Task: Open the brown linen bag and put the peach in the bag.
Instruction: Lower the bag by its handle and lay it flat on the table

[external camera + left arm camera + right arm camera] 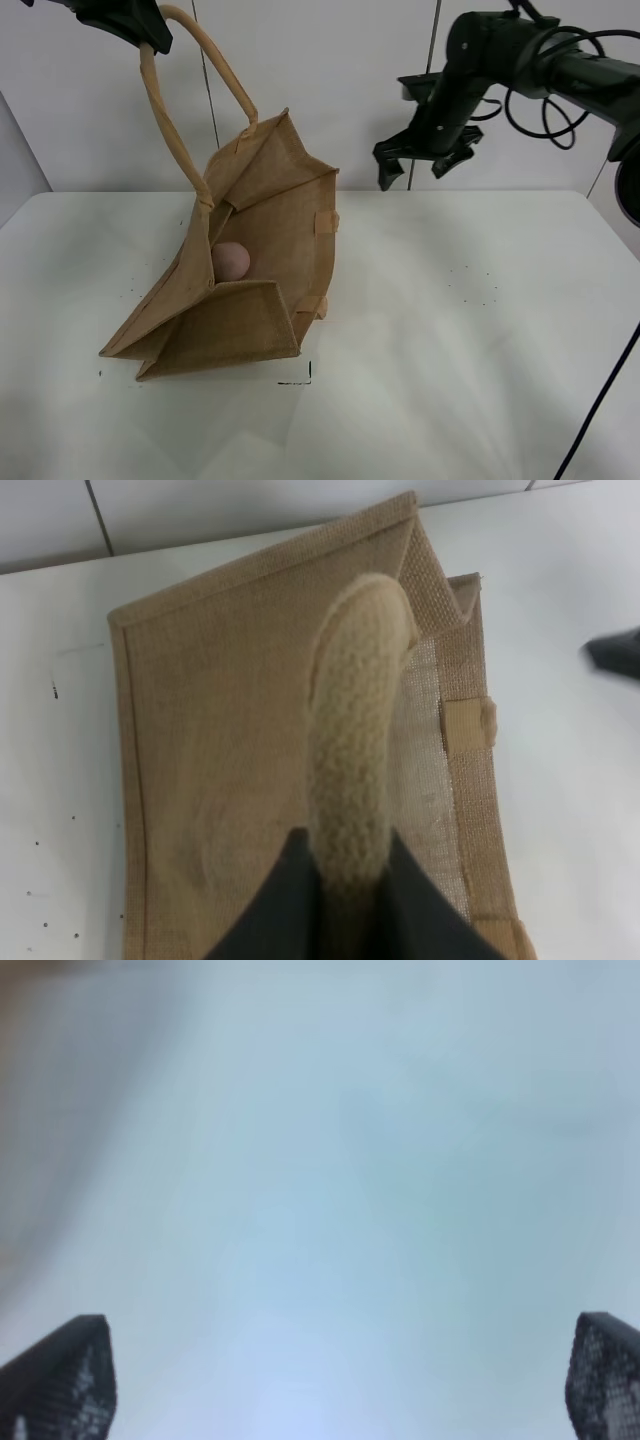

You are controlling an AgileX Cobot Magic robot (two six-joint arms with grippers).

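The brown linen bag (250, 270) stands on the white table, its mouth held open. The pink peach (231, 260) lies inside the bag, partly hidden by the front panel. My left gripper (150, 35) is at the top left, shut on one tan loop handle (170, 120) and holding it up. In the left wrist view the handle (355, 730) runs between my dark fingers (280, 900), with the bag (220, 730) below. My right gripper (425, 160) is open and empty, raised above the table to the right of the bag. Its fingertips (70, 1370) show wide apart in the right wrist view.
The white table (480, 330) stretches right and in front of the bag. A small black corner mark (300, 378) lies on it by the bag's base. A white wall stands behind. Black cables (550, 100) hang by the right arm.
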